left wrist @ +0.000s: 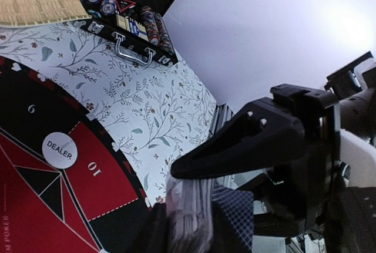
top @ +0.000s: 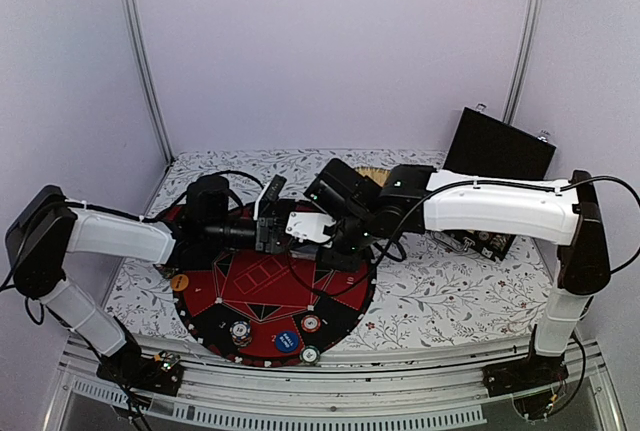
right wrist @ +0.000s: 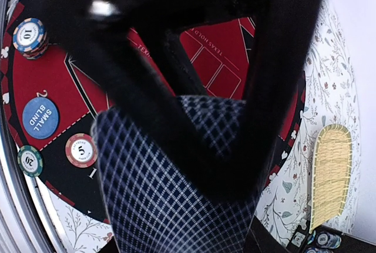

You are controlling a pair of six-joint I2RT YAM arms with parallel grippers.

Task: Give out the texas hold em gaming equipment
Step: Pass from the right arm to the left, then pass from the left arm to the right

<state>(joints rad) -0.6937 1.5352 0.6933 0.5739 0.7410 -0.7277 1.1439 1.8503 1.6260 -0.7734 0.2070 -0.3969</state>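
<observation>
A round red and black poker mat (top: pixel 262 296) lies in the middle. My left gripper (top: pixel 268 227) hovers over its far part, shut on a deck of cards (left wrist: pixel 189 206). My right gripper (top: pixel 335 234) meets it from the right and is shut on one card with a dark blue lattice back (right wrist: pixel 170 200). On the mat's near edge lie a blue-white chip (right wrist: pixel 29 34), a blue SMALL BLIND button (right wrist: pixel 40 118), a red chip (right wrist: pixel 81 149) and a green chip (right wrist: pixel 29 160). A white DEALER button (left wrist: pixel 59 149) lies at the right.
An orange chip (top: pixel 179 281) sits at the mat's left edge. An oval straw tray (right wrist: pixel 332 174) lies behind the mat. An open black chip case (top: pixel 495 161) with chip stacks (left wrist: pixel 151 24) stands at the back right. Walls close in on both sides.
</observation>
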